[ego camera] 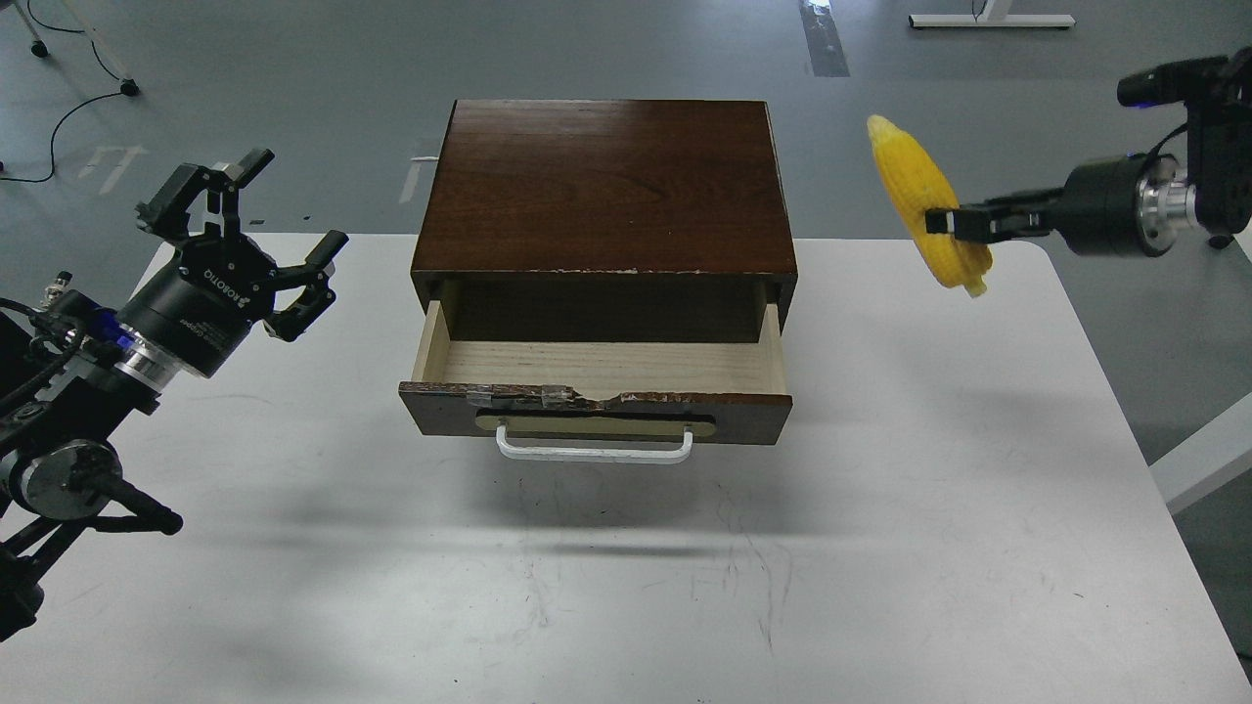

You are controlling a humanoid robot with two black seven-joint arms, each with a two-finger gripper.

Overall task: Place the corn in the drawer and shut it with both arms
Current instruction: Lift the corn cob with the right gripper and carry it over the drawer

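Gripping corn (924,205) aloft, R tool (941,223) right of open drawer (595,391); L tool (256,230) spread.

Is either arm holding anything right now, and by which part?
The right end effector grips the bright yellow plastic-looking corn cob across its lower half, near the blunt end. The left end effector is open, holding nothing.

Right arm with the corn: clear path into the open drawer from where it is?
Probably yes. The right hand holds the yellow plastic-looking corn cob in the air, right of the dark brown wooden drawer. The drawer is open, nothing visible inside, and nothing stands between them.
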